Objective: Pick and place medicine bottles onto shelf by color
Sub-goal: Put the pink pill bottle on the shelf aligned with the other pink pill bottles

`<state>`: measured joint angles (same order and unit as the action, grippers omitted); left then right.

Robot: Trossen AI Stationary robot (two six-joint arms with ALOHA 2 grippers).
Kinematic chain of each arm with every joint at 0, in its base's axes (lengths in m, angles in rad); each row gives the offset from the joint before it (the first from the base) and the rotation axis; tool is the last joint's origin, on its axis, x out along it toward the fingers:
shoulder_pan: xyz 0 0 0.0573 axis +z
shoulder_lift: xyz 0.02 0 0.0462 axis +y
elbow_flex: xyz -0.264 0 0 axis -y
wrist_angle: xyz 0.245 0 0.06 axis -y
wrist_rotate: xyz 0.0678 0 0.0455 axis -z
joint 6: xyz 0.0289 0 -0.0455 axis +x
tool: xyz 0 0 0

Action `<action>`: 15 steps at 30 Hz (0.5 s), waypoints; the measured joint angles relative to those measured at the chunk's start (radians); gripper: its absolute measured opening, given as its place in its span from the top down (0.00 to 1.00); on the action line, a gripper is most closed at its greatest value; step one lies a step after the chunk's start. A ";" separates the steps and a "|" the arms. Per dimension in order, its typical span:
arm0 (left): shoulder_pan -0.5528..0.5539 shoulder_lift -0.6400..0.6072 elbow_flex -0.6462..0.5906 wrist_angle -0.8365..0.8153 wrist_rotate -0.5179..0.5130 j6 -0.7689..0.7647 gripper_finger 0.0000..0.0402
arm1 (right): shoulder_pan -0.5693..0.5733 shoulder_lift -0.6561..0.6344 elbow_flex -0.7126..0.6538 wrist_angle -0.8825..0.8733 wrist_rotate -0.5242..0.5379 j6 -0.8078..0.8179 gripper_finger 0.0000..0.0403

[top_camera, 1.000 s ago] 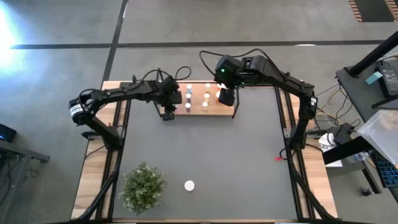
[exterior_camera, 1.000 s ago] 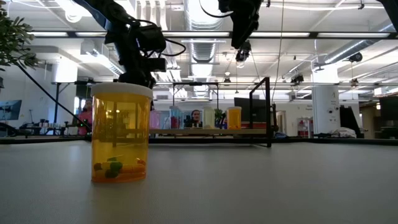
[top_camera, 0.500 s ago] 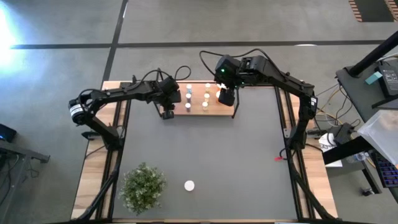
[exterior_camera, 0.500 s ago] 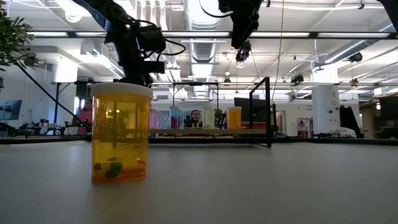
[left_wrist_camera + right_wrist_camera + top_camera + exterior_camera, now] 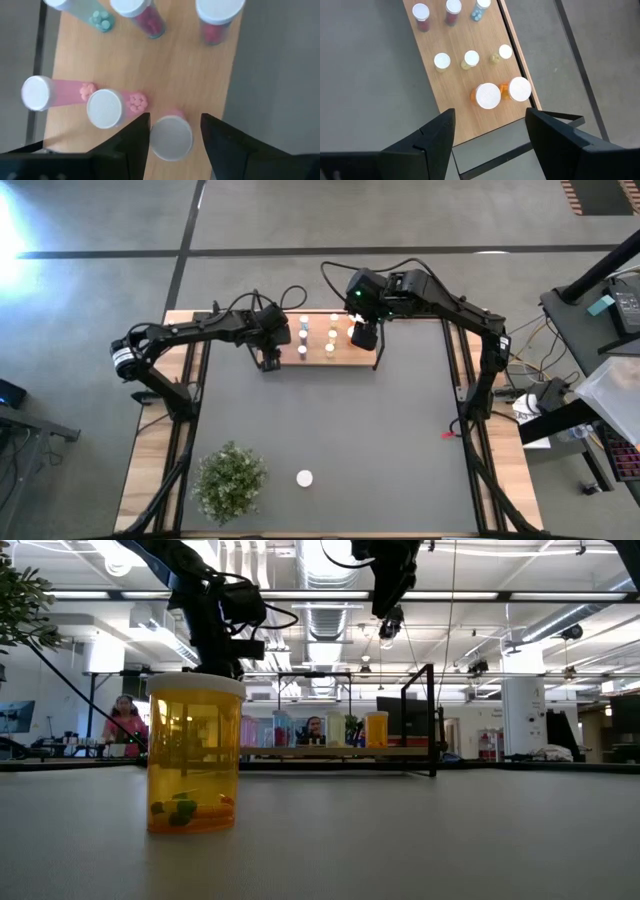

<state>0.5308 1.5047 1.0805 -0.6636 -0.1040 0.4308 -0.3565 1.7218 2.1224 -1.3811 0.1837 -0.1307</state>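
Note:
The wooden shelf (image 5: 340, 358) lies at the table's far edge with several white-capped bottles standing on it. My left gripper (image 5: 268, 360) is open above its left end. In the left wrist view its fingers (image 5: 135, 137) stand on either side of a pink bottle (image 5: 171, 137), which stands upright on the shelf (image 5: 170, 70) beside two other pink bottles (image 5: 105, 107). My right gripper (image 5: 364, 335) hangs open and empty above the shelf's right end, over two orange bottles (image 5: 487, 95). One orange bottle (image 5: 304, 478) stands alone near the table's near edge.
A green potted plant (image 5: 230, 480) stands at the near left, beside the lone orange bottle (image 5: 194, 755). Black wire frames (image 5: 430, 720) rise at the shelf's ends. Purple and yellowish bottles (image 5: 442, 61) fill the shelf's middle. A person (image 5: 125, 720) is in the room behind.

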 joint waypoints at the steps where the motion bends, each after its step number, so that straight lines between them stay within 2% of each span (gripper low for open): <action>1: 0.000 0.000 0.000 0.000 -0.007 -0.005 0.60 | 0.000 0.000 0.000 0.000 0.000 0.000 0.42; 4: 0.000 0.000 0.000 0.001 -0.034 -0.006 0.60 | 0.000 0.000 0.000 0.000 0.000 0.000 0.42; 15: 0.000 0.000 0.002 0.000 -0.037 -0.007 0.60 | 0.000 0.000 0.000 0.000 0.000 0.000 0.42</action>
<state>0.5308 1.5047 1.0826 -0.6632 -0.1406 0.4240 -0.3563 1.7218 2.1225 -1.3809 0.1837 -0.1307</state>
